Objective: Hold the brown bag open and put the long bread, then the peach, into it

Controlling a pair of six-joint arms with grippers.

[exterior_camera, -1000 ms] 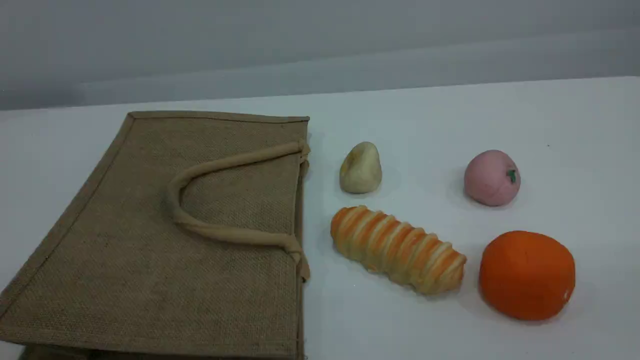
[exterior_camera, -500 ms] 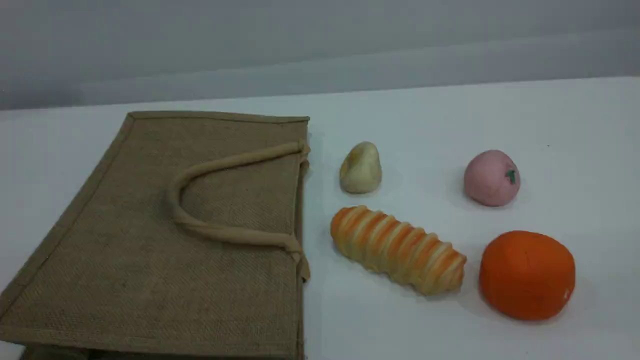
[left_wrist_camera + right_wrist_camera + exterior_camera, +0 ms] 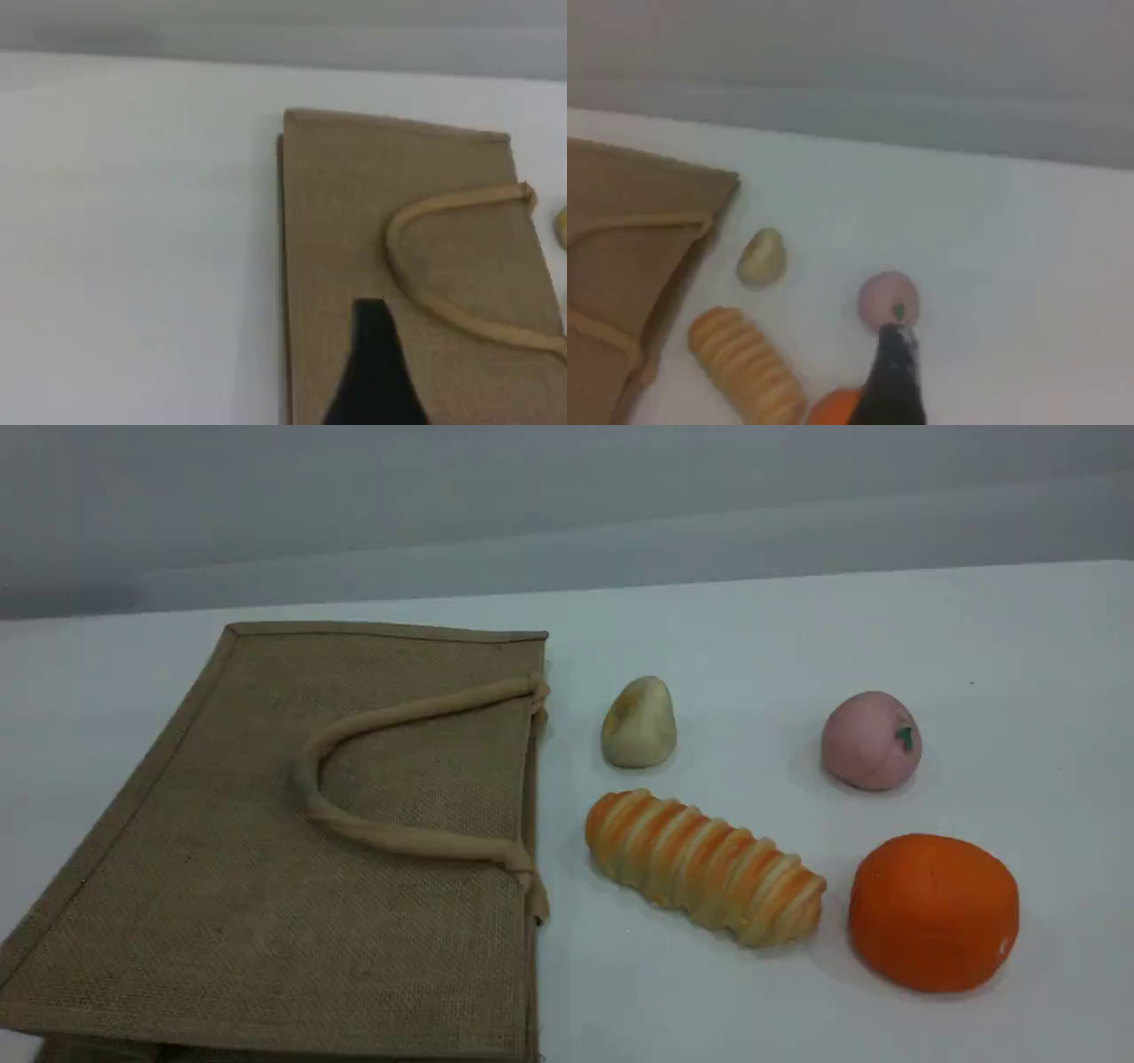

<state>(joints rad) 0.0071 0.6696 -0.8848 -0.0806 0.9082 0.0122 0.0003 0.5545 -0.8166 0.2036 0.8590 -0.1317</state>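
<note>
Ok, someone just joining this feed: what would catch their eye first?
First the brown bag, lying flat and closed on the table's left half, its rope handle folded across the top face. Next the bright orange fruit at front right, with the long bread lying aslant between it and the bag. Behind those sit the peach and a pale yellowish lump; no arm shows in the scene view.
</note>
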